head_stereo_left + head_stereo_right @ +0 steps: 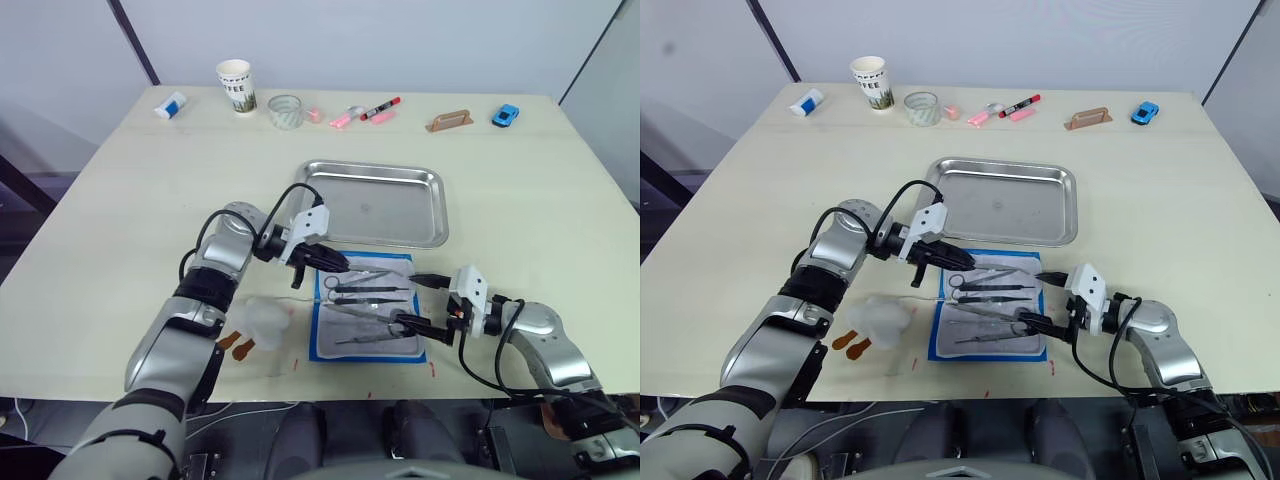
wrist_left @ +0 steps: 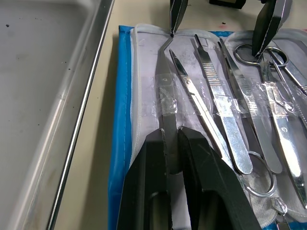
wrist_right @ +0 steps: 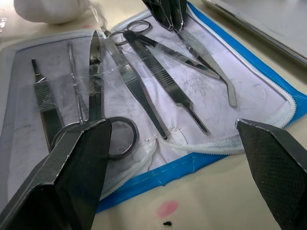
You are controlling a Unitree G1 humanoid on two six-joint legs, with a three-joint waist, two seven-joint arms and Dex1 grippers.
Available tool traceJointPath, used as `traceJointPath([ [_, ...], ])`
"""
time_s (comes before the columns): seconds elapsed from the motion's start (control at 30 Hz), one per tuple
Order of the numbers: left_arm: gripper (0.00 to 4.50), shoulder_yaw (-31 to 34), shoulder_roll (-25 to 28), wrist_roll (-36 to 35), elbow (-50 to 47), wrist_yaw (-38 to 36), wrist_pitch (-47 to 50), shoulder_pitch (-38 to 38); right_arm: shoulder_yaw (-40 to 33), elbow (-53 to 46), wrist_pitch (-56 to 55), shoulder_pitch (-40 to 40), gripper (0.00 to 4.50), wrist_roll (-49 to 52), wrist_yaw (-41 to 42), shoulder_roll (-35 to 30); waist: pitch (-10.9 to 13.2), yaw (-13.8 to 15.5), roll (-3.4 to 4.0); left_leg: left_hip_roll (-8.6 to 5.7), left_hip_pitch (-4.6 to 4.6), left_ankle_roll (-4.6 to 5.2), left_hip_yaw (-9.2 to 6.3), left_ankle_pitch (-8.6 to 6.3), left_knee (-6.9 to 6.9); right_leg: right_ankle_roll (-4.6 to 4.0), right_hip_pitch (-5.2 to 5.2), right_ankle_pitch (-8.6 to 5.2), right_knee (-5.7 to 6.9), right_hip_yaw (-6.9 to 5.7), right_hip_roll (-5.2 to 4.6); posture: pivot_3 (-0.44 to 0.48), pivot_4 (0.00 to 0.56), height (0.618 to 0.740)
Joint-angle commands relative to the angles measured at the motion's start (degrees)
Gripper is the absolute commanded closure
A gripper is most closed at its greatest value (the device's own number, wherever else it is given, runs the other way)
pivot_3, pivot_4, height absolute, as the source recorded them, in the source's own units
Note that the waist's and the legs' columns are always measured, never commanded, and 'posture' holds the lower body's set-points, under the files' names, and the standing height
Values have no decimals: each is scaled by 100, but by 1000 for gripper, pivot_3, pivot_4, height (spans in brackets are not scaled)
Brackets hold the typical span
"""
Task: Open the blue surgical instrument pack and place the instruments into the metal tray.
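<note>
The left gripper [image 2: 171,143] seems clamped on one of the instruments [image 2: 165,96], the metal tray [image 1: 380,205] at its twelve o'clock.

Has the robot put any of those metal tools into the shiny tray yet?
No, the metal tray holds nothing, and the instruments lie on the opened blue surgical instrument pack.

You can't see any lettering on the blue surgical instrument pack [image 1: 321,345] in the head views. The left gripper [image 2: 171,155] hides the handle end of the instrument [image 2: 166,98] it pinches. In the wrist views the metal tray [image 2: 43,86] and the pack run past the frame edges.
</note>
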Motion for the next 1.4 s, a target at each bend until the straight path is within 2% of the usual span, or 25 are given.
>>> traceJointPath([
  [0.03, 4353, -6, 23, -49, -146, -84, -10, -33, 452, 409, 614, 299, 0, -510, -196, -64, -1, 0, -1, 0, 0, 0, 0, 0, 0, 0, 0, 0, 0, 0, 0, 0, 150, 718],
  [0.93, 4353, 53, 425, -223, -410, -401, 452, -97, 563, 516, 654, 333, 0, -564, -279, -59, -23, -10, -14, 0, 14, 0, 7, 0, -16, -4, 0, -2, 0, 10, 2, 0, 150, 718],
  [1.4, 4353, 119, 1094, -435, -1325, -493, 921, 207, 600, 542, 623, 331, 0, -581, -290, -55, -28, -9, -17, 1, 21, 0, 13, 0, -24, -5, 0, -3, 0, 15, 1, 0, 150, 718],
])
